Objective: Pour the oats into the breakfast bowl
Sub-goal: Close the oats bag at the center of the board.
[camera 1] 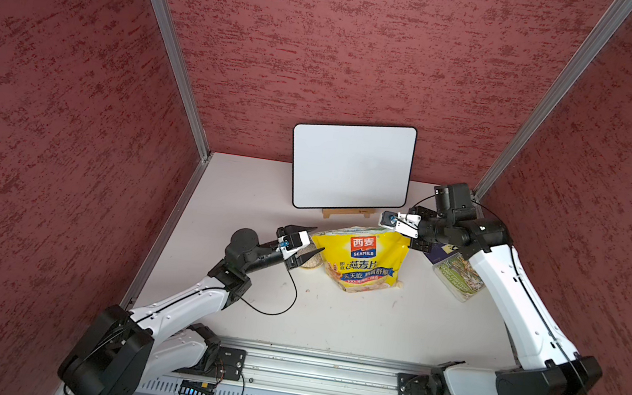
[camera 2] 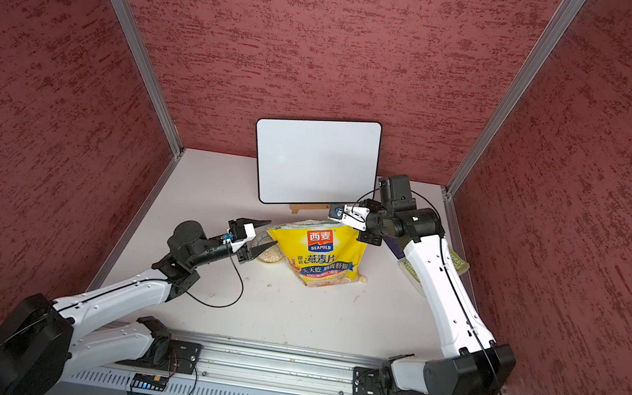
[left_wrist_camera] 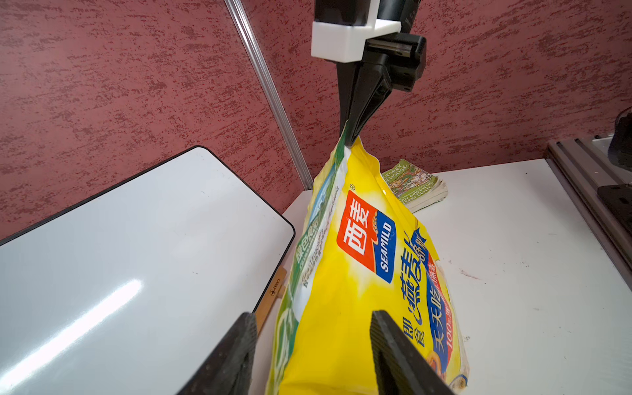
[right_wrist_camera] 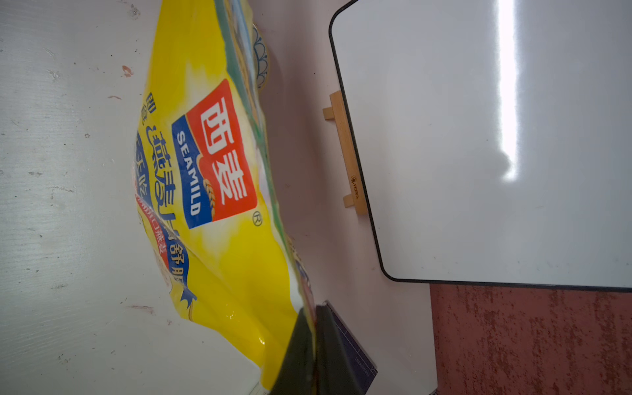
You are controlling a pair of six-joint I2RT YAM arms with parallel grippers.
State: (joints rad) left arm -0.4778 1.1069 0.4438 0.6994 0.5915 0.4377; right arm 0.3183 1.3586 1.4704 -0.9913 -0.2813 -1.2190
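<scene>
The yellow oats pouch (camera 1: pixel 360 257) stands upright mid-table, its top strip hanging from my right gripper (camera 1: pixel 410 243), which is shut on the pouch's top right corner (right_wrist_camera: pixel 313 311). My left gripper (camera 1: pixel 309 244) is open at the pouch's top left corner, with its fingers (left_wrist_camera: pixel 379 328) apart on either side of the pouch edge (left_wrist_camera: pixel 328 342). The breakfast bowl (camera 2: pixel 271 256) sits on the table just left of the pouch, under the left gripper. Pale flakes show inside it. Its blue patterned rim (right_wrist_camera: pixel 261 58) peeks out behind the pouch.
A whiteboard (camera 1: pixel 350 165) leans on a wooden stand (camera 1: pixel 345 213) behind the pouch. A green illustrated book (camera 1: pixel 458 277) lies at the right under my right arm. A few spilled flakes (camera 1: pixel 400 286) lie by the pouch's bottom right corner. Red walls close in three sides.
</scene>
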